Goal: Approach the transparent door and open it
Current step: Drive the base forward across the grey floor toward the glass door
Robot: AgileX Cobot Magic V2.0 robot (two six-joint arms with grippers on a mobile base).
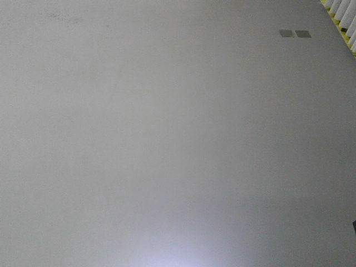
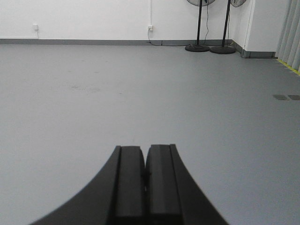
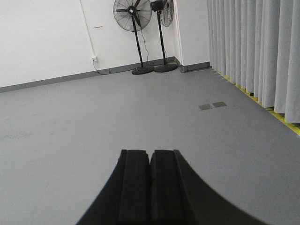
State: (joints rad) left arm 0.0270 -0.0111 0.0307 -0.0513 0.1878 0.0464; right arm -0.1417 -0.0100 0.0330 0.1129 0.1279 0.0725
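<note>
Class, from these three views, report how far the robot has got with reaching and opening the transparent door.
Done: nothing visible; no door shows, only grey floor, two fans and curtains. In hand: the left gripper and right gripper are shut, empty, pointing across the room. Left: finding, reaching and opening the door.

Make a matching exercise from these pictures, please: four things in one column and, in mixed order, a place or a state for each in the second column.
Column one
1. pedestal fans
2. curtain
3. floor plates
4. right tool

Column two
A. shut, holding nothing
B. set flat in the grey floor
C. standing in the far corner by the white wall
D. hanging in long pale folds

Pairs: 1-C, 2-D, 3-B, 4-A
</note>
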